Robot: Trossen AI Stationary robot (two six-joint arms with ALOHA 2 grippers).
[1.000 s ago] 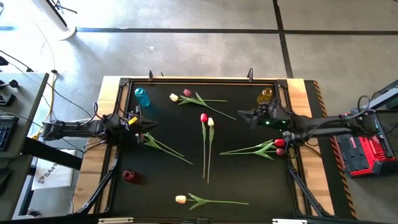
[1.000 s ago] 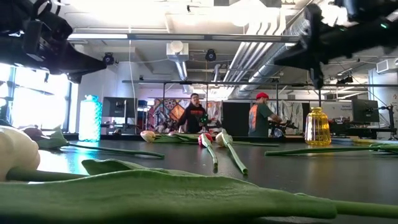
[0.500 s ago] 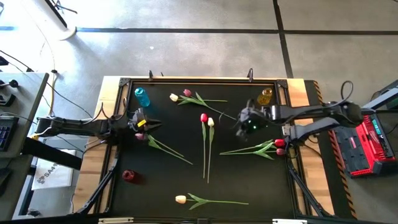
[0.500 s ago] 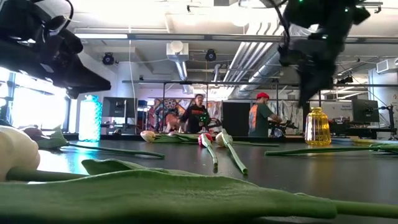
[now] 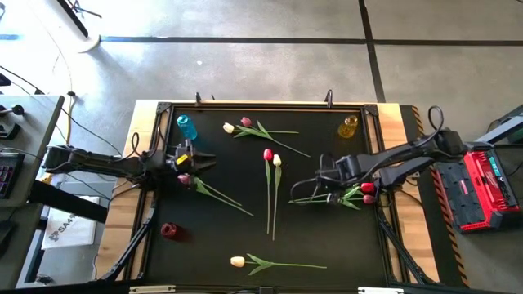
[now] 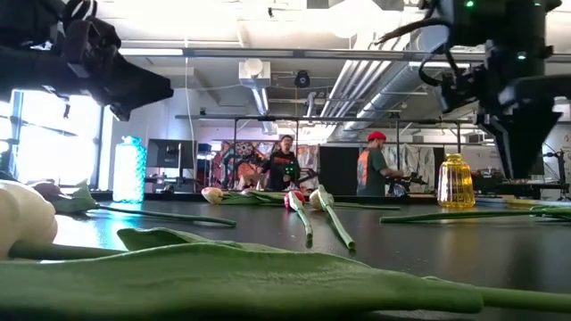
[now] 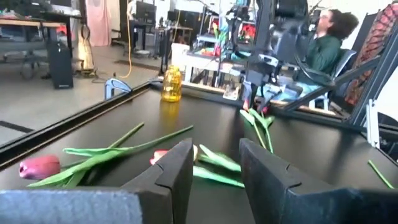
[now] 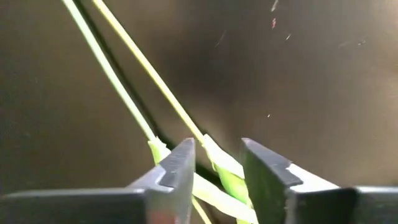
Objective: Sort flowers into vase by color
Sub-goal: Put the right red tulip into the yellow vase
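Several flowers lie flat on the black table [image 5: 327,237]: a cream and a pink one [image 5: 246,123] at the far side, a red and a cream one [image 5: 268,154] in the middle, two pink ones [image 5: 185,179] at the left, a cream one [image 5: 237,262] near the front, and red ones [image 5: 366,189] at the right. A blue vase [image 5: 186,126], a yellow vase [image 5: 350,126] and a red vase [image 5: 168,231] stand upright. My right gripper [image 8: 214,165] points down, open, just above the red flowers' stems [image 8: 124,93]. My left gripper [image 7: 217,168] is level and open above the pink flowers, holding nothing.
A raised frame [image 5: 261,104] runs round the table. Two people [image 6: 284,160] stand in the room beyond the far edge. The widest bare stretch of table lies at the near right [image 5: 343,237].
My right gripper has swung from beside the yellow vase toward the near edge and down, tipping from level to pointing straight down over the red flowers' stems. My left gripper has edged toward the table's middle. No flower has moved.
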